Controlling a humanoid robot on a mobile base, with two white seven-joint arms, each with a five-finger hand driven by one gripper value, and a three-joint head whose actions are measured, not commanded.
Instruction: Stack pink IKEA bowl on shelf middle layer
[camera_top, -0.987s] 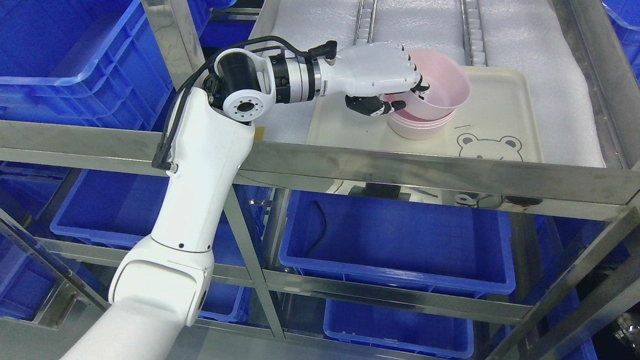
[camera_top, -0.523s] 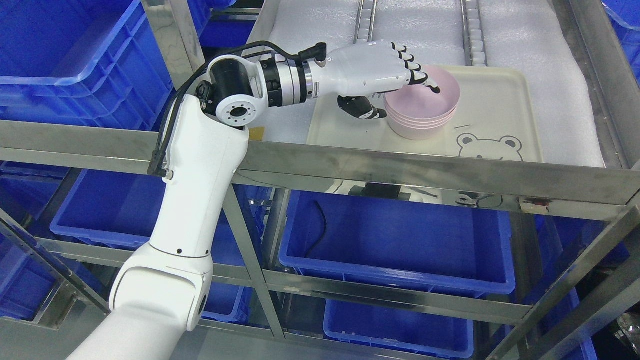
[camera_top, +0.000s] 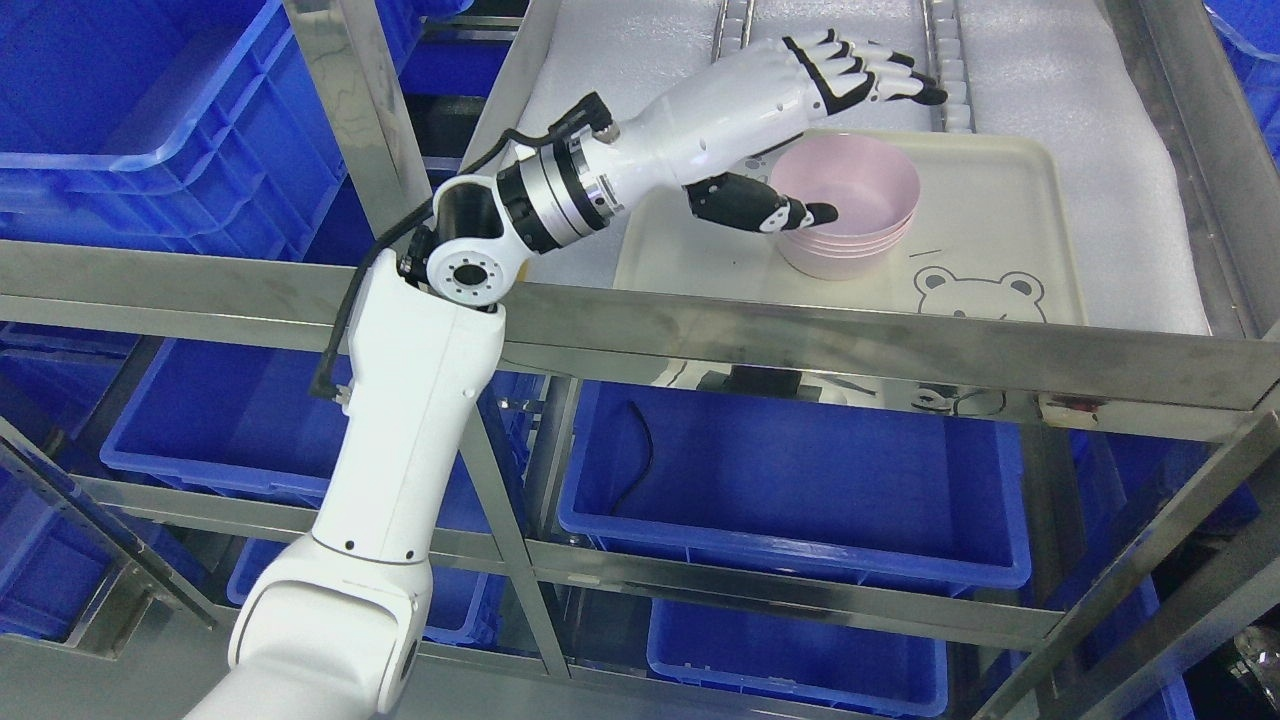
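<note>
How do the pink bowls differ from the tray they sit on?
The bowls are pink, round and deep, nested into one stack; the tray is cream, rectangular and shallow. The bowls look plain, while the tray carries a bear face drawing. The tray is far wider, with the stack filling only part of it. Both look like smooth plastic.
</note>
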